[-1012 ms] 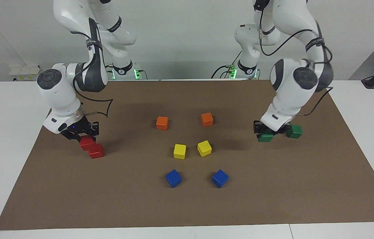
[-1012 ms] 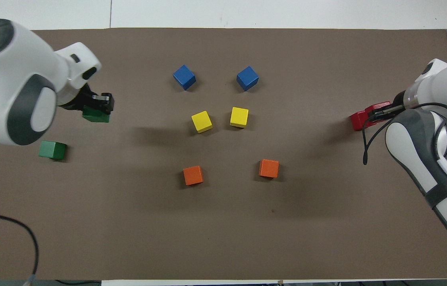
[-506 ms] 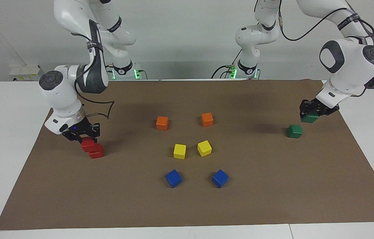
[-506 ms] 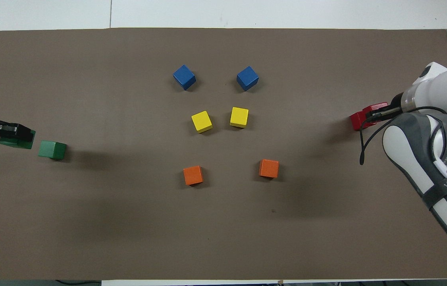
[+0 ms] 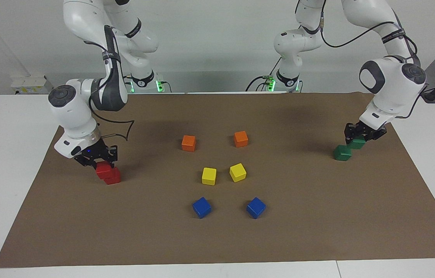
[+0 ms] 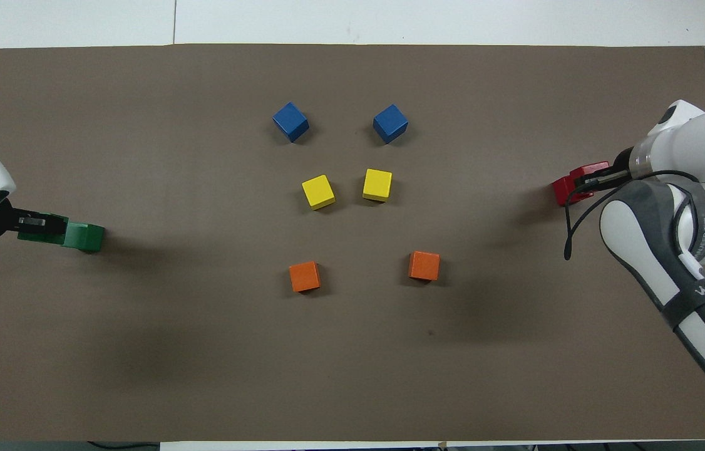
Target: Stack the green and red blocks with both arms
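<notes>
1. Facing view: high camera across the table, looking back at both arm bases; whole brown mat (image 5: 318, 231) in frame, arms at top, wide shot.
2. Overhead view: high above the robots' end, looking forward and steeply down; mat (image 6: 139, 351) fills frame, arms enter only at the side edges.
3. Views are half a turn apart, sides flipped.
4. Shared: the mat and the orange cubes (image 5: 188, 143) (image 6: 304, 276), yellow cubes (image 5: 209, 176) (image 6: 318, 191), blue cubes (image 5: 201, 207) (image 6: 290, 121).
</notes>
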Robot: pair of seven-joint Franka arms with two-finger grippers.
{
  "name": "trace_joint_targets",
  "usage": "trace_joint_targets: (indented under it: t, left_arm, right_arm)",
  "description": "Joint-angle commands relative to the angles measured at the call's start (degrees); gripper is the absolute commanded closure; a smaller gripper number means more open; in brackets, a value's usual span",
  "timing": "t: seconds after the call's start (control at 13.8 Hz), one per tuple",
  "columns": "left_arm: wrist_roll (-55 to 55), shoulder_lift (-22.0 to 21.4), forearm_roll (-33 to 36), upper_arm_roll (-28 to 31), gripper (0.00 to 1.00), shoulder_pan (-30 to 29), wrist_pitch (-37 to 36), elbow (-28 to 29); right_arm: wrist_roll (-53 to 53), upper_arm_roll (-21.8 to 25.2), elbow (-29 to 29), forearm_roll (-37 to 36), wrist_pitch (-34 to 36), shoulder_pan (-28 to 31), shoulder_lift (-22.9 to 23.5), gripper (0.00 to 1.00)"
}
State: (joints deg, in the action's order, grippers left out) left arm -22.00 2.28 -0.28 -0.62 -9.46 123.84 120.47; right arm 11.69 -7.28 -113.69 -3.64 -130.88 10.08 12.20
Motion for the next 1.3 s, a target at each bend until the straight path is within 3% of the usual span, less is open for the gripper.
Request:
trace_joint_targets:
  t: [0.0,0.94,1.01,1.23]
  left_arm:
    - [-2.43,0.52,-0.69,-0.61,1.00,-1.09,3.25,1.87]
    - [-2.34,2.20,-2.45,-0.61,1.00,-0.74,6.85,3.36]
    - [-2.43,2.20,-2.45,-0.61,1.00,-0.74,7.03,3.71]
    - [-2.34,2.20,-2.45,-0.61,1.00,-0.74,7.21,3.98]
  right_arm:
    - [1.58,-0.63,-0.74,1.09,-1.39,0.64,0.02,1.00]
    - [1.67,-0.63,-1.53,1.17,-1.39,0.64,-0.16,1.00]
    - [1.67,-0.63,-1.53,1.17,-1.39,0.64,-0.16,0.91]
    - [1.58,-0.63,-1.53,1.09,-1.39,0.55,-0.16,0.30]
